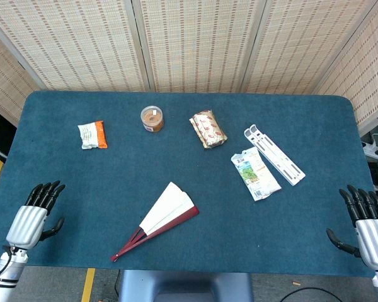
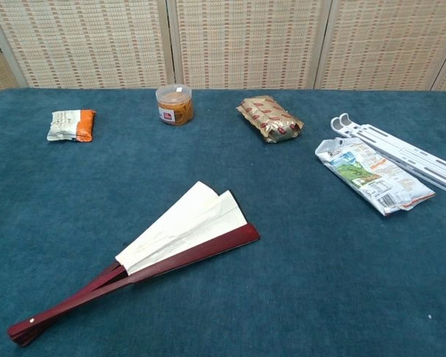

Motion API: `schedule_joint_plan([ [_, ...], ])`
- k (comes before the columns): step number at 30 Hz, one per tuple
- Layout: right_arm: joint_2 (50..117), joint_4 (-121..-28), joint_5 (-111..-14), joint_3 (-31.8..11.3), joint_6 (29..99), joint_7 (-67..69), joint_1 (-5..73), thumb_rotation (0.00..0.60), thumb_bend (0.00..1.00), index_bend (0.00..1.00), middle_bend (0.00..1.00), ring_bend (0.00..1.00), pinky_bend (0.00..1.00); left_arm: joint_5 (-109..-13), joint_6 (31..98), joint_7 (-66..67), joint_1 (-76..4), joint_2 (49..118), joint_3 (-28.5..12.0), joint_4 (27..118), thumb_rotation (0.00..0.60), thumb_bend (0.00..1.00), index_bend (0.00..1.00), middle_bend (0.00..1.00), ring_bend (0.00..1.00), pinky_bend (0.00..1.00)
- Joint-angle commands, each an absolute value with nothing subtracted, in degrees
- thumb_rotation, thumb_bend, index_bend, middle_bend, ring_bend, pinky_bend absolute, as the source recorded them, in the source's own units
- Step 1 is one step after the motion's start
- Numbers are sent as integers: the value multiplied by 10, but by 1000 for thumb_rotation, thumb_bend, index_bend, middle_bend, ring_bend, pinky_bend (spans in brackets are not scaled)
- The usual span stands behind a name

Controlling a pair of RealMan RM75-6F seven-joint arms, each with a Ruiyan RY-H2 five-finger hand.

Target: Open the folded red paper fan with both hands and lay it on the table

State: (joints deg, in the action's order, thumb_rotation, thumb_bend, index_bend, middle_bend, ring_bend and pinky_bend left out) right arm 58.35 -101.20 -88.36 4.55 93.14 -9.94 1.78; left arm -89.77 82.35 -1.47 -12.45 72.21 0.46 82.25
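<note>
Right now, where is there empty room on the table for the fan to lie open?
Bare cloth lies left of the fan, below the orange snack packet, and right of it, below the green-and-white packet. The far side is crowded.

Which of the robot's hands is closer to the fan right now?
Left. The left hand hovers open at the table's left edge, a short way from the fan and its handle end. The right hand is at the far right edge, much farther away.

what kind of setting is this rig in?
Probably a lab or demo workcell: a table covered in teal cloth, woven folding screens as backdrop, and staged props such as the fan and snack packets.
</note>
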Motion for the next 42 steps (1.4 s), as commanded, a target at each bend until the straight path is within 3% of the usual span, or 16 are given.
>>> schedule_joint_plan([
  [1, 590, -1007, -902, 45, 930, -102, 18, 409, 243, 0, 0, 0, 0, -897, 815, -18, -129, 726, 3, 819, 600, 394, 0, 0, 0, 48],
  [6, 632, -991, -974, 41, 911, -111, 45, 409, 243, 0, 0, 0, 0, -902, 806, -25, -136, 729, 2, 815, 600, 392, 0, 0, 0, 49],
  [12, 672, -1031, -1029, 15, 776, -198, 142, 409, 238, 94, 0, 0, 0, -900, 815, -45, -131, 724, -1, 813, 600, 392, 0, 0, 0, 51],
  [18, 752, -1021, -992, -30, 625, -265, 238, 415, 237, 240, 0, 0, 0, -887, 802, -52, -134, 718, -7, 816, 600, 393, 0, 0, 0, 54],
  [23, 811, -994, -960, -58, 550, -304, 297, 443, 237, 322, 0, 0, 0, -879, 793, -51, -136, 718, -9, 816, 600, 393, 0, 0, 0, 55],
  [37, 974, -858, -924, -63, 506, -358, 366, 460, 221, 340, 0, 0, 0, -863, 776, -28, -141, 729, -16, 804, 600, 391, 0, 0, 0, 58],
  [42, 1018, -813, -927, -60, 530, -358, 372, 516, 210, 377, 0, 0, 0, -861, 772, -33, -143, 729, -17, 802, 600, 389, 0, 0, 0, 59],
])
